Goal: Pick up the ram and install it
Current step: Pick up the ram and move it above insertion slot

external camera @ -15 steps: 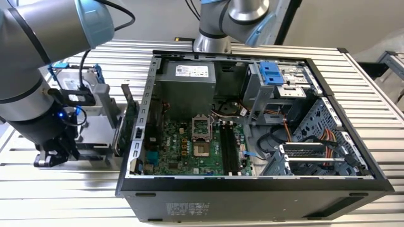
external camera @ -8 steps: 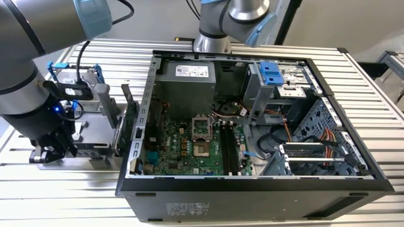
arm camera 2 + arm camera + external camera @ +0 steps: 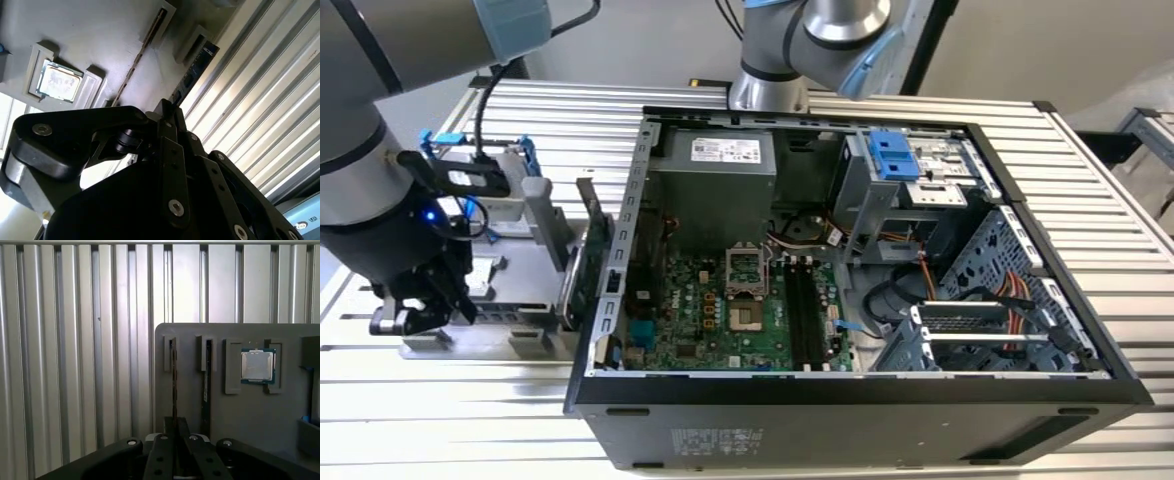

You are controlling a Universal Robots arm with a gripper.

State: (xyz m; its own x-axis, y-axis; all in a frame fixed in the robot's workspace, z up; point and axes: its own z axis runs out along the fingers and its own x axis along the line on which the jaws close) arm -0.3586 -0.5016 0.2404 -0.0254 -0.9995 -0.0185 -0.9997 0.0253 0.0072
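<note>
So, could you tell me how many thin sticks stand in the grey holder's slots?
1: the stick beside the processor; the one in line with the gripper is held, lifted out; more may be hidden.

Exterior view bright and even — glare streaks the ribbed table (image 3: 250, 100) in the second wrist view.

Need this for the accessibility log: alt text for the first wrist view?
The black gripper holds the ram, a thin stick on edge, lifted out of its slot in a grey holder. A second stick stands in the next slot, a processor chip beyond it; the holder rests on a ribbed metal table.
</note>
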